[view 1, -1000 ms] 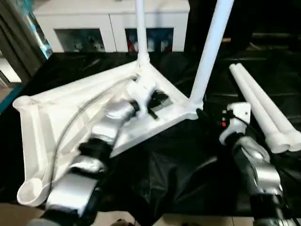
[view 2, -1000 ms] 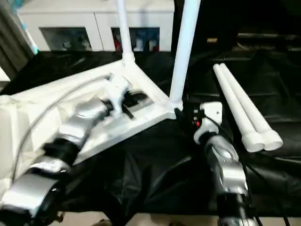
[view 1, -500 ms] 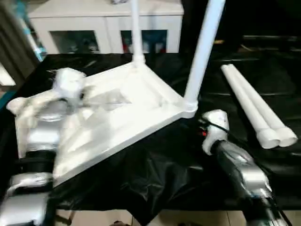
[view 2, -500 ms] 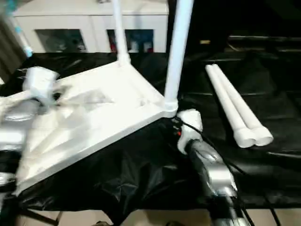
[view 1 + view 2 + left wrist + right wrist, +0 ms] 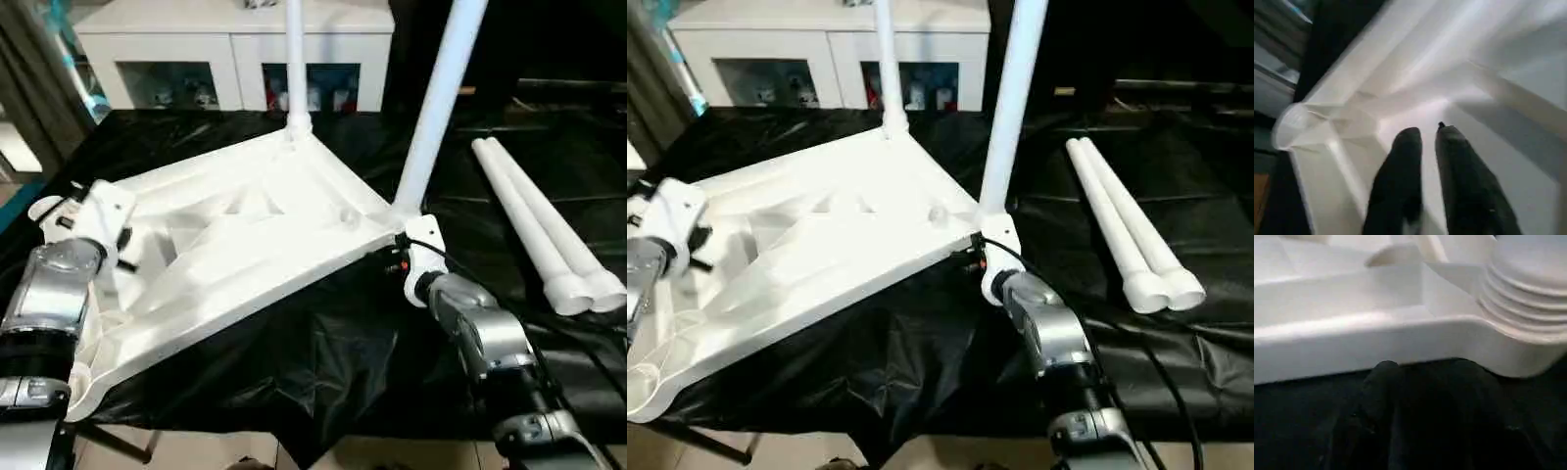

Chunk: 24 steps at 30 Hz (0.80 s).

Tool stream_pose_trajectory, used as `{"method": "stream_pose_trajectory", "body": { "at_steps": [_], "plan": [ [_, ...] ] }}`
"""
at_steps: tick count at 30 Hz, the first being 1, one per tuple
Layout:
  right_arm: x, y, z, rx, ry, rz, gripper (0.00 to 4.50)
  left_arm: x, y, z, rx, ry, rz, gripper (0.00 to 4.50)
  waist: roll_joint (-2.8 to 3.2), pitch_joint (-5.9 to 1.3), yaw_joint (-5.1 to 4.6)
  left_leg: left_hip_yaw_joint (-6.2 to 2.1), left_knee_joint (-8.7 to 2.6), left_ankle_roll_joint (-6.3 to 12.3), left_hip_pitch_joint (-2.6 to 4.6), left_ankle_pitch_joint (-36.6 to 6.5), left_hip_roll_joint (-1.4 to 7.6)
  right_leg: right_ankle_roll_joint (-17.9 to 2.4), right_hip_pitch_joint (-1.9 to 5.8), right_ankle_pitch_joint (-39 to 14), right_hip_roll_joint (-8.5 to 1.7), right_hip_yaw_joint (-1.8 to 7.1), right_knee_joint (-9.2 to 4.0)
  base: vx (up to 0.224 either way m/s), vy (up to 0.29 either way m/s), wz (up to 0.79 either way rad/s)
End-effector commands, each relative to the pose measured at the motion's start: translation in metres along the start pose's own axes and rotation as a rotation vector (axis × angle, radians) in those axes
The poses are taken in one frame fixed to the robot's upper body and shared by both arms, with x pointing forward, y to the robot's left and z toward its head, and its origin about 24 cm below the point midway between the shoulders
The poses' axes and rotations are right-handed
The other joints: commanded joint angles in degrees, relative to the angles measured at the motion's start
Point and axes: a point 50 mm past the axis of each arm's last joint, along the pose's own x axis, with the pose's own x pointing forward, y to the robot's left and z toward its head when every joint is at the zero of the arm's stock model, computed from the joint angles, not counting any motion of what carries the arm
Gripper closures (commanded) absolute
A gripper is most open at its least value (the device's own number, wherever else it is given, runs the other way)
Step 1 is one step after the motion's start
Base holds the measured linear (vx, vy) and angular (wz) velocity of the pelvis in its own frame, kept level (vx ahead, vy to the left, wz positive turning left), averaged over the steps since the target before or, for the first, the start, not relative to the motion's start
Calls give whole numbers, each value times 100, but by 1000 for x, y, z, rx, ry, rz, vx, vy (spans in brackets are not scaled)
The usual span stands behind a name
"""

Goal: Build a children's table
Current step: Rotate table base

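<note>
I see the upside-down white plastic children's table (image 5: 245, 245) lying on black sheeting (image 5: 323, 362), two fitted legs cut off above. My left gripper (image 5: 1427, 134) hovers over its ribbed underside, fingers nearly together, empty. My right gripper (image 5: 397, 262) sits at the corner socket; its grip I can't tell.

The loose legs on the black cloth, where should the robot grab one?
Probably mid-shaft on the outer leg, coming from above with the fingers across it. The two lie flat side by side, seemingly touching, so only the top and outer side are free, and the round tube is narrower than its flared end.
</note>
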Motion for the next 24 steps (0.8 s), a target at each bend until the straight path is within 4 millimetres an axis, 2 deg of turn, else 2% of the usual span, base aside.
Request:
{"method": "stream_pose_trajectory", "body": {
  "at_steps": [1,5,6,7,9,10,11,12,16,17,19,21,22,24],
  "plan": [
    [6,1,5,-17,6,5,286,1,-12,-4,66,49,-155,413,40,-444,0,-107,-439,103,161,-1144,195,-1204,346,-926,-283,223,-330,0,0,0],
    [11,1,9,-25,-3,11,327,2,-22,-4,115,61,-269,448,54,-457,-7,-102,-425,99,157,-1081,200,-1321,356,-695,-290,227,-299,0,0,0],
    [16,1,14,-42,-8,22,327,-2,-37,-1,166,53,-453,448,49,-463,1,-108,-419,120,159,-1023,200,-1368,361,-613,-302,225,-289,0,0,0],
    [18,1,15,-45,-11,29,345,-4,-42,1,175,47,-512,450,43,-467,-11,-109,-415,124,147,-979,200,-1428,378,-553,-308,225,-265,0,0,0],
    [19,1,16,-45,-11,30,363,-5,-43,2,174,44,-522,450,44,-452,-24,-88,-411,142,150,-982,205,-1476,373,-465,-289,231,-260,0,0,0],
    [21,1,18,-51,-14,32,368,-8,-50,9,198,8,-609,450,18,-460,-15,-87,-409,169,151,-940,204,-1492,385,-433,-301,231,-252,0,0,0],
    [21,1,18,-53,-14,33,377,-9,-53,11,216,-15,-640,450,25,-463,-20,-87,-408,180,152,-928,204,-1506,384,-448,-296,228,-248,0,0,0],
    [24,2,20,-62,-14,41,389,-18,-66,20,239,-85,-803,450,-5,-453,-12,-86,-411,186,143,-957,214,-1507,390,-627,-318,233,-260,0,0,0],
    [26,4,21,-68,-15,58,426,-26,-79,30,266,-153,-941,450,10,-438,-15,-74,-418,124,154,-1087,223,-1492,371,-780,-297,240,-258,0,0,0],
    [27,5,21,-71,-16,68,426,-28,-85,36,271,-181,-984,450,-29,-434,-21,-72,-422,122,151,-1096,226,-1483,377,-799,-294,241,-262,0,0,0],
    [28,6,21,-75,-17,80,444,-31,-91,41,271,-203,-1039,450,-15,-432,-16,-70,-416,106,150,-1129,224,-1472,375,-899,-308,246,-265,0,0,0],
    [29,8,20,-80,-17,94,444,-33,-99,47,280,-219,-1106,450,-21,-435,-12,-72,-415,122,145,-1076,222,-1447,386,-903,-303,246,-260,0,0,0],
    [30,9,19,-82,-17,104,444,-33,-106,52,299,-246,-1135,450,-45,-439,-21,-65,-405,155,140,-1011,213,-1451,393,-859,-293,246,-258,0,0,0],
    [31,11,19,-83,-19,119,444,-30,-114,61,314,-290,-1137,450,-31,-444,-27,-66,-399,184,141,-989,213,-1449,399,-841,-296,247,-261,0,0,0]
  ]
}}
